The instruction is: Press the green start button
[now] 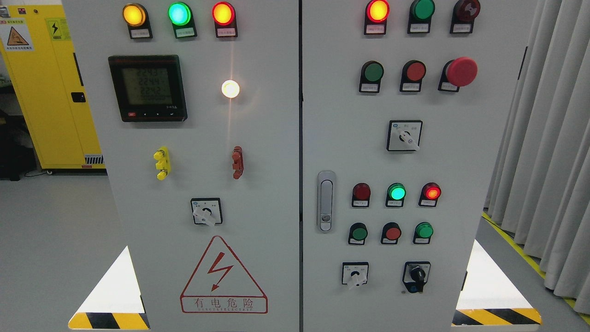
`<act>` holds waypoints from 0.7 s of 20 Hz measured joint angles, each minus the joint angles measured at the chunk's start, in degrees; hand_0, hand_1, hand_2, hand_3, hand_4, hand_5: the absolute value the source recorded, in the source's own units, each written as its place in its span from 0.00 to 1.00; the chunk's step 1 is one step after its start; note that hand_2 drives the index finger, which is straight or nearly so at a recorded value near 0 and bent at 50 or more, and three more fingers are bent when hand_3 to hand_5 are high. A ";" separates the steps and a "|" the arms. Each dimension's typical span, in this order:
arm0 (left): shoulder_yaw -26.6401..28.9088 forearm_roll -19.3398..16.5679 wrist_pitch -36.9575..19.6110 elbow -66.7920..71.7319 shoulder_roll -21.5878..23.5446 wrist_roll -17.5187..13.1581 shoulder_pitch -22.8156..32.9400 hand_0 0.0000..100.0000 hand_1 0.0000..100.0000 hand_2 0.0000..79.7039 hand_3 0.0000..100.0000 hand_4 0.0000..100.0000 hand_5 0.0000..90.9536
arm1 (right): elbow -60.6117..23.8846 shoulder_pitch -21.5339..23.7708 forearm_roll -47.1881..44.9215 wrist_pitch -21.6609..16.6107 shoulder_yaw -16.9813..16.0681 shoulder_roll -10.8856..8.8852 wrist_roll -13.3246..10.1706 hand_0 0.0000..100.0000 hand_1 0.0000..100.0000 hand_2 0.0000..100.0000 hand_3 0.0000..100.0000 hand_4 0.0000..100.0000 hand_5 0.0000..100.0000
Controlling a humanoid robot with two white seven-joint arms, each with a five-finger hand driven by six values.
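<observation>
Control cabinet point(276, 286) fills the head view. Green start button point(372, 72) sits on the right door, upper button row, left of a red button point(415, 71) and a red mushroom button point(461, 71). Neither robot hand appears, so finger state cannot be told.

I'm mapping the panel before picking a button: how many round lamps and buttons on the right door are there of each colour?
Green lamps and buttons: 5
Red lamps and buttons: 7
Total: 12
</observation>
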 measured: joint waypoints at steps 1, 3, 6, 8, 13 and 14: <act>0.00 0.00 0.00 0.00 0.02 0.00 0.00 0.12 0.56 0.00 0.00 0.00 0.00 | 0.00 -0.01 0.00 0.00 0.00 0.03 -0.05 0.15 0.25 0.00 0.00 0.00 0.00; 0.00 0.00 0.00 0.00 0.05 0.00 0.00 0.12 0.56 0.00 0.00 0.00 0.00 | 0.00 -0.02 -0.01 0.00 0.00 0.10 -0.22 0.15 0.25 0.00 0.00 0.00 0.00; 0.00 0.00 0.00 0.00 0.08 0.00 0.00 0.12 0.56 0.00 0.00 0.00 0.00 | 0.01 -0.03 0.00 -0.03 0.00 0.17 -0.26 0.15 0.25 0.00 0.00 0.00 0.00; 0.00 0.00 0.00 0.00 0.10 0.00 0.00 0.12 0.56 0.00 0.00 0.00 0.00 | 0.01 -0.04 -0.01 -0.03 0.00 0.21 -0.47 0.15 0.25 0.00 0.00 0.00 0.00; 0.00 0.00 0.00 0.00 0.14 0.00 0.00 0.12 0.56 0.00 0.00 0.00 0.00 | -0.66 -0.34 0.35 -4.40 0.91 0.26 0.00 0.15 0.31 0.00 0.00 0.00 0.00; 0.00 0.00 0.00 0.00 0.14 0.00 0.00 0.12 0.56 0.00 0.00 0.00 0.00 | -1.02 -0.41 0.77 -5.98 1.08 0.28 0.05 0.14 0.32 0.00 0.00 0.00 0.00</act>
